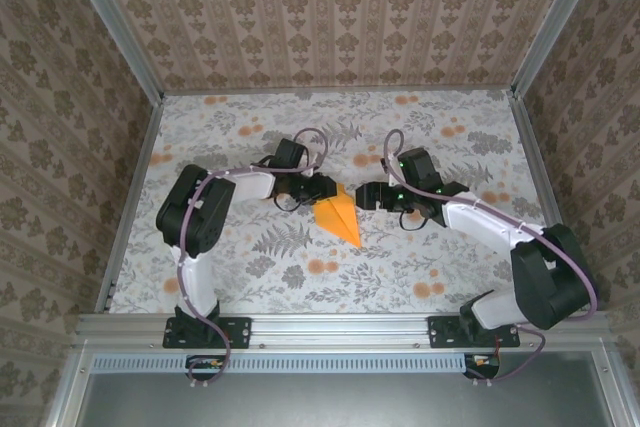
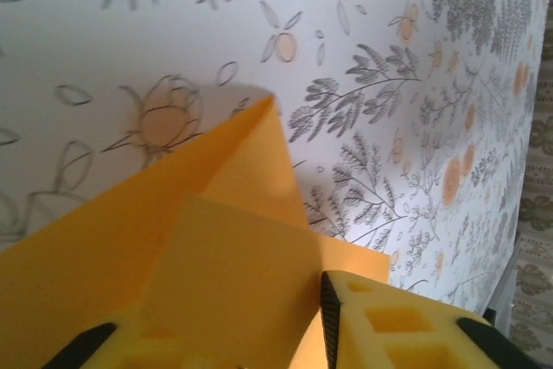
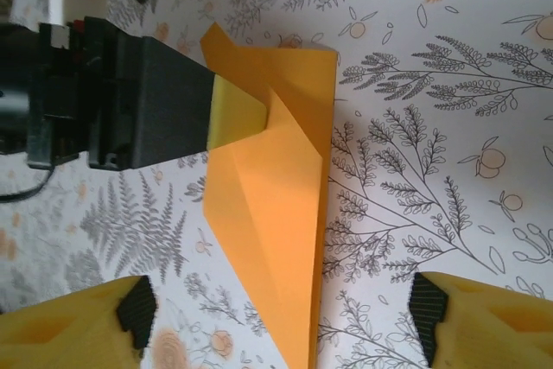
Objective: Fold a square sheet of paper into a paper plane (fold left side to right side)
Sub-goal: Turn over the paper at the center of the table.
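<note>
Seeing right gripper (image 3: 285,308) spread wide above paper plane (image 1: 338,217) on floral table (image 1: 430,247). Left gripper (image 1: 303,191) finger (image 3: 238,114) tucked under flap (image 3: 294,123); clamped or not, can't tell.

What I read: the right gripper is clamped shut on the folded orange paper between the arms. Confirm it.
Wrong. The right gripper is open, its fingers spread either side of the folded orange paper, not touching it; the right wrist view shows this.

We bend our left arm (image 1: 195,212) and right arm (image 1: 500,232) inward, wrists low and facing each other. Our left gripper (image 1: 303,193) has narrowed jaws; whether they pinch, we cannot tell. Our right gripper (image 1: 366,196) spreads its fingers (image 3: 73,330) wide.
</note>
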You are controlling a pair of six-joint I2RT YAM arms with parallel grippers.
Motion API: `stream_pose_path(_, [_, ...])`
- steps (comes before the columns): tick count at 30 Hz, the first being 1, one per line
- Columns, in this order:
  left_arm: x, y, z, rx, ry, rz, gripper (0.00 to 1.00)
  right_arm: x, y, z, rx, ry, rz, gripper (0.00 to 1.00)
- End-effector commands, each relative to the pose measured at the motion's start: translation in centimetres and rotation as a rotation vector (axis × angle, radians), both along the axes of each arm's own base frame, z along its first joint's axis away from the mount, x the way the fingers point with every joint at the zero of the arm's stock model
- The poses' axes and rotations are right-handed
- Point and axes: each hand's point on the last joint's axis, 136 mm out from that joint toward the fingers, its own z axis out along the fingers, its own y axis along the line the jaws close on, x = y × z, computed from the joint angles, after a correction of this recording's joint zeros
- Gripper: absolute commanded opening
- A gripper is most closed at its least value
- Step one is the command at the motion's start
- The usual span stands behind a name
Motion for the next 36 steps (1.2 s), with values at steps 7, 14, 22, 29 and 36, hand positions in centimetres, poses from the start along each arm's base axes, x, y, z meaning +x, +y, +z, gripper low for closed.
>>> stream_pose_path(7, [2.3,-0.2,8.2,-0.117,-0.194,-0.032,0.03,0.6,-0.1,3.5,0.291,-0.008,0.029,1.00])
stream_pose_path(14, [4.8,2.9,18.1,-0.226,-0.367,0.025,0.01,1.0,1.4,5.2,0.438,-0.002,0.124,1.00])
stream_pose_path(22, [4.9,3.9,26.2,-0.325,-0.509,0.031,0.00,0.5,5.5,7.6,0.633,-0.019,0.303,1.00])
stream_pose_path(29, [3.9,3.7,27.5,-0.370,-0.512,0.019,0.00,0.4,8.2,10.2,0.703,-0.067,0.390,1.00])
stream_pose_path(36, [2.9,3.1,27.4,-0.399,-0.487,-0.001,0.00,2.0,9.2,12.6,0.780,-0.096,0.408,0.85])
